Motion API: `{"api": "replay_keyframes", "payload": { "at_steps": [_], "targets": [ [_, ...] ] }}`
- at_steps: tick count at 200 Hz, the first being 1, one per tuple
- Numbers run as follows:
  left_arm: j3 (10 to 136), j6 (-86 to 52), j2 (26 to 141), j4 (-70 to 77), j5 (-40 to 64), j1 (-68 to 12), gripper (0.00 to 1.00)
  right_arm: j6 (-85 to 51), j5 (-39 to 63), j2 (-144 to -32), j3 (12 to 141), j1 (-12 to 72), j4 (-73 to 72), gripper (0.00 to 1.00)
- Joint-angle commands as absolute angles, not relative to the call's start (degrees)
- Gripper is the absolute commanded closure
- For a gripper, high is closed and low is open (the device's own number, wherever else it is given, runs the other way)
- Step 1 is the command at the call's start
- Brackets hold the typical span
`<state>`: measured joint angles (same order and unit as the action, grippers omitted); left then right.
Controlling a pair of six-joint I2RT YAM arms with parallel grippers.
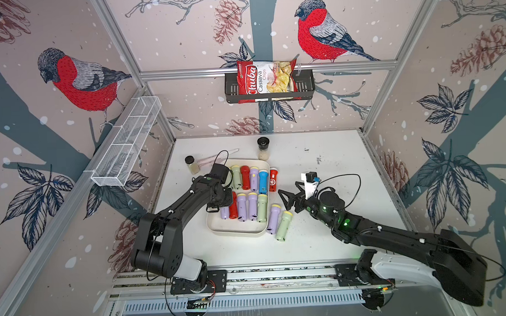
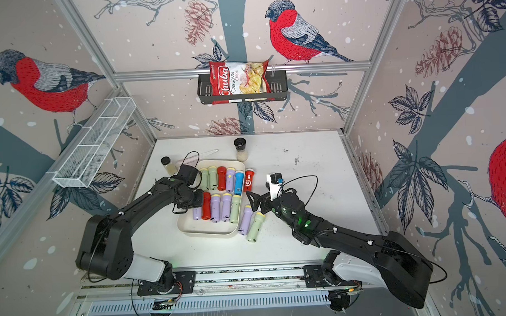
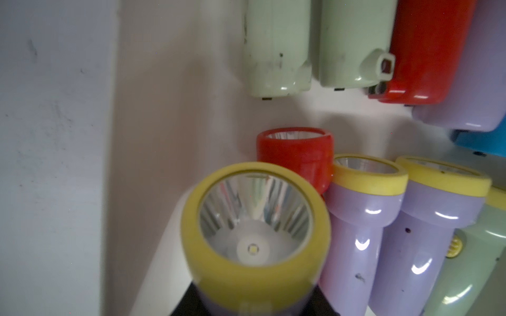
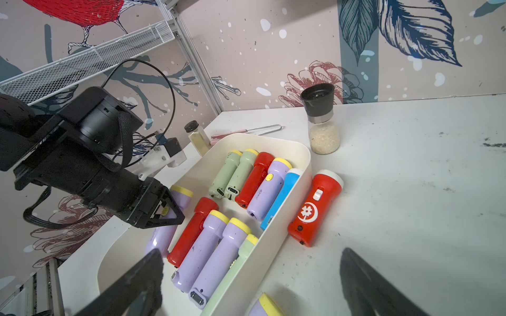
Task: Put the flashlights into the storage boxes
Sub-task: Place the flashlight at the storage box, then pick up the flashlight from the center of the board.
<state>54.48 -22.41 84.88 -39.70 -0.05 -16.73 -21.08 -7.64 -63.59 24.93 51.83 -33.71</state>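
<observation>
The cream-white storage box (image 1: pixel 234 231) (image 2: pixel 203 229) holds two rows of flashlights, several in each. My left gripper (image 4: pixel 167 214) (image 3: pixel 254 307) is shut on a lilac flashlight (image 4: pixel 160 239) (image 3: pixel 257 227) (image 1: pixel 224 213) with a yellow head, at the left end of the front row, next to a red one (image 3: pixel 295 156). My right gripper (image 1: pixel 289 190) (image 4: pixel 250 273) hangs open and empty just right of the box. Outside the box lie a red flashlight (image 1: pixel 273 179) (image 4: pixel 315 208), a lilac one (image 1: pixel 273 218) and a pale green one (image 1: pixel 283 225).
Two black-capped jars (image 1: pixel 263 148) (image 1: pixel 191 164) and a clear pink tool (image 1: pixel 217 157) stand behind the box. A white wire mesh basket (image 1: pixel 126 143) hangs on the left wall. A black wall basket (image 1: pixel 304 87) holds a chips bag (image 1: pixel 265 77).
</observation>
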Motion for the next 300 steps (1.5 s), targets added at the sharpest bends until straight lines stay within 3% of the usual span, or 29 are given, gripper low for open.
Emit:
{"api": "replay_keyframes", "payload": {
  "at_steps": [1, 116, 151, 204, 247, 300],
  "targets": [
    [54.5, -23.4, 84.8, -41.2, 0.7, -16.7, 0.70, -20.7, -7.8, -63.7, 25.3, 51.8, -34.0, 0.00],
    [54.1, -26.5, 86.8, -44.9, -2.7, -16.7, 0.62, -20.5, -8.5, -63.3, 25.0, 51.8, -33.3, 0.00],
    [54.8, -27.2, 84.5, -46.5, -4.4, -16.7, 0.47, -20.7, -8.4, -63.8, 25.2, 51.8, -33.4, 0.00],
    [58.3, -25.7, 79.6, -46.6, 0.3, -17.1, 0.48, -20.7, -9.2, -63.6, 25.8, 51.8, -32.6, 0.00],
    [61.5, -26.1, 76.0, -44.8, 0.4, -24.5, 0.49, -22.3, -11.3, -63.9, 24.9, 50.5, -33.0, 0.00],
    [59.7, -31.3, 72.7, -37.2, 2.0, -38.6, 0.51, -26.8, -5.5, -64.2, 24.0, 43.5, -30.8, 0.00]
  ]
}}
